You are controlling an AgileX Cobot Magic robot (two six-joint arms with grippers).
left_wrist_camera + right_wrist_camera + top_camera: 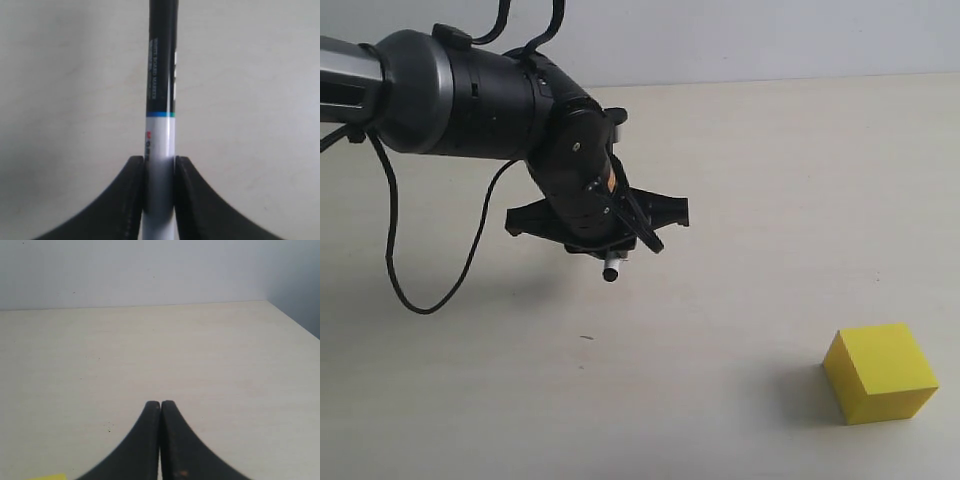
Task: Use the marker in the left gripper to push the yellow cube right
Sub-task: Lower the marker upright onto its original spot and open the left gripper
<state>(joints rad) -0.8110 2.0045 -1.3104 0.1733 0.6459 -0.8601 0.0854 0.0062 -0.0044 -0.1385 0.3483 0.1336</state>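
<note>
The yellow cube (880, 372) rests on the pale table at the lower right of the exterior view; a thin yellow sliver of the cube (47, 477) also shows at the edge of the right wrist view. My left gripper (613, 245) hangs above the table, well to the left of the cube, and is shut on the marker (161, 100). Only the marker's small end (611, 270) pokes out below the gripper in the exterior view. The white barrel sits between the black fingers (131, 200). My right gripper (160, 405) is shut with nothing in it.
The pale table (750, 180) runs back to a light wall (150, 270). A black cable (395, 270) loops down from the left arm and back up to it. A table corner (267, 302) shows in the right wrist view.
</note>
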